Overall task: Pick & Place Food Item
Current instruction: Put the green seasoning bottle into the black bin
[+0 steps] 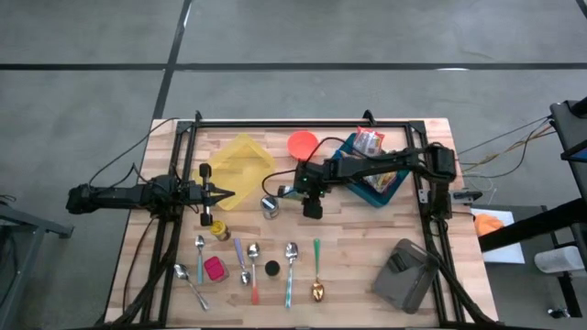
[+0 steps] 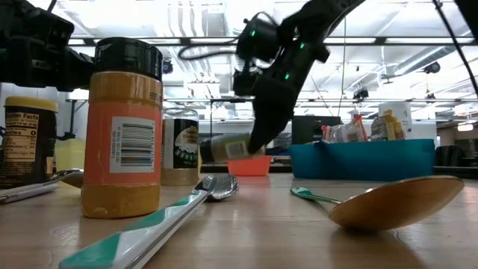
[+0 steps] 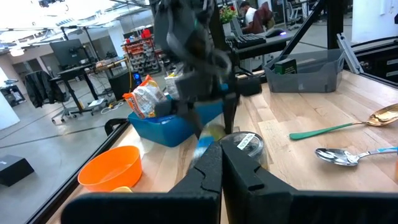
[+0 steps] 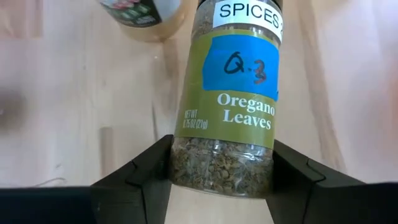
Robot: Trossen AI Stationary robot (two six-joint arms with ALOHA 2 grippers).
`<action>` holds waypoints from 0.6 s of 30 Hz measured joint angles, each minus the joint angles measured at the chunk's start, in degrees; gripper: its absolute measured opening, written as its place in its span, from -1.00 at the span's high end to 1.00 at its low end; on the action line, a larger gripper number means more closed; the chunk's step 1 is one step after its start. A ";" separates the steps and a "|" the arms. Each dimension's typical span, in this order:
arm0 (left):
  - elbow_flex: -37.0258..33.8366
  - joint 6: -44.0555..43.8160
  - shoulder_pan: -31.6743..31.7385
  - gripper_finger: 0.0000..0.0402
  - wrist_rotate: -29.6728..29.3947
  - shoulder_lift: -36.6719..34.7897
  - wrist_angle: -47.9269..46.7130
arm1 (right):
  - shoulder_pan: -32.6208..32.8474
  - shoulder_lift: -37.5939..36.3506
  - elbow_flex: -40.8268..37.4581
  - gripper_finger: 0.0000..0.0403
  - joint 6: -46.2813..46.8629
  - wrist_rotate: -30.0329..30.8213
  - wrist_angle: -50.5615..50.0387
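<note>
**A:** Why is the oregano jar [image 4: 229,99] lying nearly sideways in the air?

**B:** Because the right hand [image 4: 219,163] pinches it at its base, one finger on each side, and the wrist slopes down toward the desk [image 1: 367,238]. The jar pokes out ahead of the fingers with its lid end farthest from them, so it hangs tilted, clear of the wood, near the middle of the desk.

**A:** Is the grip low on purpose?

**B:** I'd judge it simply took the end it could reach. It leaves the label free and the weight out in front, so the jar could pivot if the squeeze is light.

**A:** Where might it go?

**B:** Probably a container. The blue bin [image 1: 381,188] with snack packets sits just behind the arm, the yellow tray [image 1: 240,165] and the orange bowl [image 1: 303,144] are nearby. I can't tell which.

**A:** And the other arm?

**B:** The left hand [image 1: 220,194] waits at the desk's left edge, fingers pressed together, holding nothing. Another jar [image 1: 269,208] stands just beside the lifted one.
</note>
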 joint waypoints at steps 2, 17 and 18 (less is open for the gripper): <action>0.00 0.00 -0.02 1.00 0.00 0.00 0.00 | 0.77 -1.94 -0.83 0.03 0.76 1.44 -0.32; 0.00 0.00 0.00 1.00 0.00 0.00 0.00 | 11.20 -24.67 -16.59 0.03 17.91 14.30 -0.90; 0.00 -0.01 0.00 1.00 0.00 0.00 0.00 | 12.23 -26.42 -17.46 0.03 20.04 15.29 -1.25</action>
